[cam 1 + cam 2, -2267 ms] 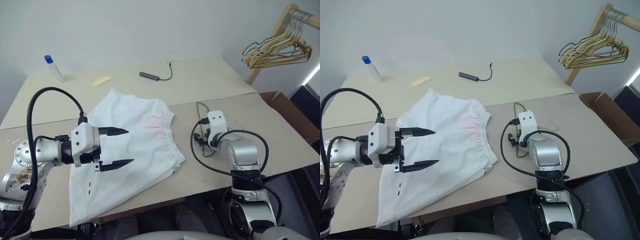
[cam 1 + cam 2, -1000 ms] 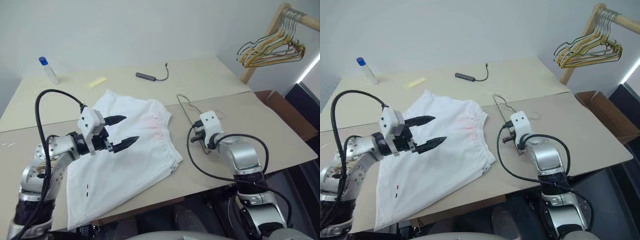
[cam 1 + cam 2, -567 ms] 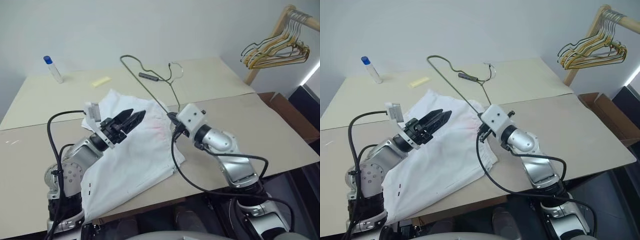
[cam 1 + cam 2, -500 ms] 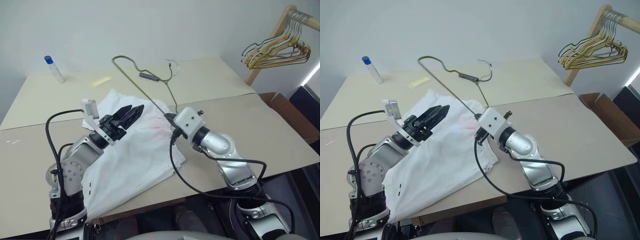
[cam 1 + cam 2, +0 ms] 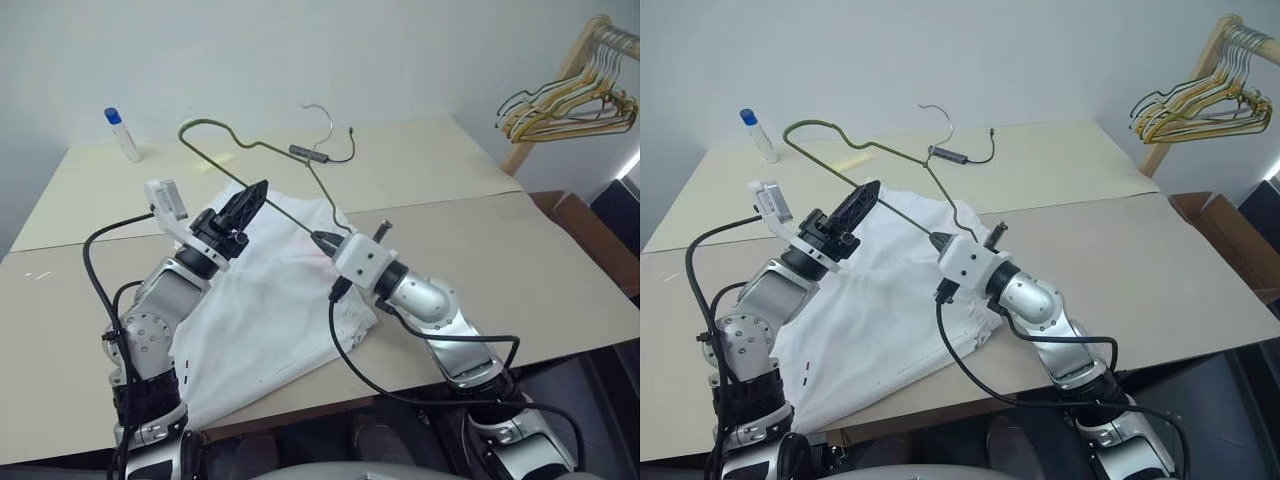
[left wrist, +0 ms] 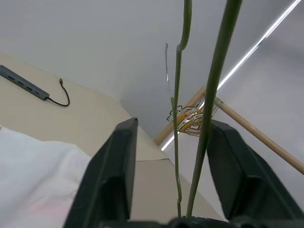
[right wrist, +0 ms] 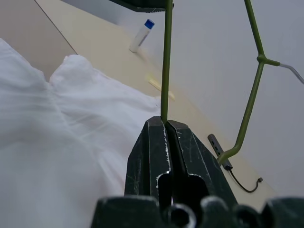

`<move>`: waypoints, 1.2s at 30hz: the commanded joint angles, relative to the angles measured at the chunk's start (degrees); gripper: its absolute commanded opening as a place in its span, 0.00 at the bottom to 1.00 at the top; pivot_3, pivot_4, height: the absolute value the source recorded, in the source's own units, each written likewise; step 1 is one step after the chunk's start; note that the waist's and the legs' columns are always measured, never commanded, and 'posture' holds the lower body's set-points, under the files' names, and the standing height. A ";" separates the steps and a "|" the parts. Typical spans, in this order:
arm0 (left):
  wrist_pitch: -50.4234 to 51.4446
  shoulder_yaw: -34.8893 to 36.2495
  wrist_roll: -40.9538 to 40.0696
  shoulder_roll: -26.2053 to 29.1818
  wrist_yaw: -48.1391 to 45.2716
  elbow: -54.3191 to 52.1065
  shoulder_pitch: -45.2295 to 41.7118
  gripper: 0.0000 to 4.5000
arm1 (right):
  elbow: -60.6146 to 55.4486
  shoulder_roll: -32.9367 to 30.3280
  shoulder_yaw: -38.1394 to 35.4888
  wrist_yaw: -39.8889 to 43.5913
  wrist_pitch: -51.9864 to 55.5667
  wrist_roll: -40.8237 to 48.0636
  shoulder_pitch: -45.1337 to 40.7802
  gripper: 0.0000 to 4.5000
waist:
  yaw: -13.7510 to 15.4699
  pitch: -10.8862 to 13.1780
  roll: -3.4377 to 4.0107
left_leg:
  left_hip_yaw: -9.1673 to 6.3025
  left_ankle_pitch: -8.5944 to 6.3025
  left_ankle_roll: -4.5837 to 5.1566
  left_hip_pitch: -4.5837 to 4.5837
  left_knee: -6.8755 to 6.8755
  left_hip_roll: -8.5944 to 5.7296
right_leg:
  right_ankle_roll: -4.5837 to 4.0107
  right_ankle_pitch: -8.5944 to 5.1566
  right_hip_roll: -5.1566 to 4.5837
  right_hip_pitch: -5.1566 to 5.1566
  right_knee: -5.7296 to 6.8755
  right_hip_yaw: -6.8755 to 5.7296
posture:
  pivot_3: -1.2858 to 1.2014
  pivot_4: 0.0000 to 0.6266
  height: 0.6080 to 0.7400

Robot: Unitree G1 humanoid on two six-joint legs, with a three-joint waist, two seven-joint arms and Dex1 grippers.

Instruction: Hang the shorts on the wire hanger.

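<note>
Right gripper [image 7: 165, 124] clamped on thin olive wire hanger [image 5: 262, 148] (left gripper [image 6: 171, 171] part-open around it).

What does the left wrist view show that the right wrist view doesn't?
Left wrist only: both fingers of the left hand, apart with two hanger wires running up between them, and the wooden rack with bunched hangers.

Right wrist only: the right hand, shut on one wire, the blue-capped bottle and a yellow strip on the table.

Both: the hanger, the shorts lying on the table, and the grey hub with its cable.
</note>
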 commanded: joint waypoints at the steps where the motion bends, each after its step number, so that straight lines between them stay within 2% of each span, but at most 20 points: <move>1: -1.50 0.31 -1.29 0.55 -0.64 -0.03 -1.27 0.20 | -0.52 0.47 -0.82 -1.16 -3.40 -1.45 -0.92 0.00 | -0.01 0.00 0.00 | 0.00 0.00 0.00 0.00 0.00 0.00 | 0.00 0.00 0.00 0.00 0.00 0.00 | 0.52 0.00 1.00; 4: -1.78 0.70 -2.22 0.45 -0.66 0.37 -1.48 0.01 | 0.50 0.56 -0.53 -1.97 -5.83 -3.25 -1.05 0.00 | -0.03 0.00 0.00 | 0.00 0.00 0.00 0.00 -0.01 0.00 | 0.00 0.00 0.00 0.00 -0.02 0.00 | 0.52 0.00 1.00; 8: -2.98 0.03 -1.03 0.70 -0.95 0.16 -1.52 0.01 | 1.58 0.36 -0.08 -2.02 -7.87 -5.05 -1.14 0.00 | -0.03 0.00 -0.01 | 0.00 0.00 -0.01 0.00 -0.01 0.00 | 0.00 0.00 0.00 0.00 -0.01 0.00 | 0.52 0.00 1.00; 11: -4.71 -0.70 1.01 0.99 -2.02 0.02 -1.42 0.00 | 1.70 -0.55 0.56 -0.67 -9.89 -6.10 -1.42 0.17 | -0.05 0.00 -0.01 | 0.00 0.01 -0.01 0.00 -0.01 0.00 | 0.00 0.00 0.00 0.01 -0.02 0.00 | 0.52 0.00 1.00; 16: -7.22 0.40 0.27 1.86 -5.57 -0.16 -1.48 0.00 | 1.98 -0.02 -0.69 -1.24 -10.92 -6.74 -1.89 0.56 | -0.03 0.00 -0.01 | 0.00 0.01 -0.01 0.00 -0.01 0.00 | -0.01 0.00 0.00 0.01 -0.04 0.00 | 0.52 0.00 1.00; 17: -7.60 0.39 0.91 2.73 -6.60 -0.12 -1.47 0.00 | 1.35 0.02 -1.62 -0.32 -10.39 -5.11 -1.95 0.67 | -0.04 0.00 -0.01 | 0.00 0.01 -0.01 0.00 -0.01 0.00 | -0.01 0.00 0.00 0.01 -0.04 0.00 | 0.52 0.00 1.00; 21: -7.98 2.09 0.02 8.37 -14.29 1.50 -1.44 0.00 | -6.71 -0.98 -8.99 10.58 4.86 14.77 -2.63 0.94 | -0.03 0.01 -0.01 | -0.01 0.01 -0.01 0.00 -0.01 0.01 | -0.01 0.00 0.02 0.02 -0.04 -0.01 | 0.52 0.00 1.00; 25: -7.16 4.24 -2.40 17.91 -32.18 2.11 0.18 0.00 | -8.74 -10.43 -19.32 24.50 28.51 39.95 -8.21 0.94 | -0.15 0.07 0.04 | -0.01 0.01 -0.01 -0.01 0.01 0.02 | 0.00 0.01 0.01 0.06 -0.12 -0.06 | 0.52 0.00 1.00; 28: -8.63 5.56 -2.85 22.27 -44.20 3.96 0.95 0.00 | -2.32 -19.08 -20.26 33.53 47.02 51.90 -14.91 0.94 | -0.13 0.12 0.12 | -0.01 0.00 0.00 0.00 -0.03 0.06 | 0.00 0.01 0.00 0.13 -0.36 -0.18 | 0.52 0.00 1.00; 32: -7.61 7.52 -6.49 24.60 -52.18 7.03 -1.02 0.00 | 8.37 -21.96 -18.10 43.08 57.57 58.94 -21.72 0.94 | -0.12 0.13 0.11 | 0.00 0.00 0.00 0.00 -0.05 0.14 | 0.05 -0.04 0.08 0.11 -0.40 -0.22 | 0.52 0.00 1.00; 36: -7.34 8.36 -9.19 23.93 -53.31 8.44 -2.92 0.00 | 12.69 -20.92 -13.58 49.13 58.09 58.65 -23.75 0.94 | -0.13 0.14 0.12 | 0.00 0.00 0.01 -0.04 -0.04 0.18 | 0.27 -0.14 0.11 0.09 -0.40 -0.22 | 0.52 0.00 1.00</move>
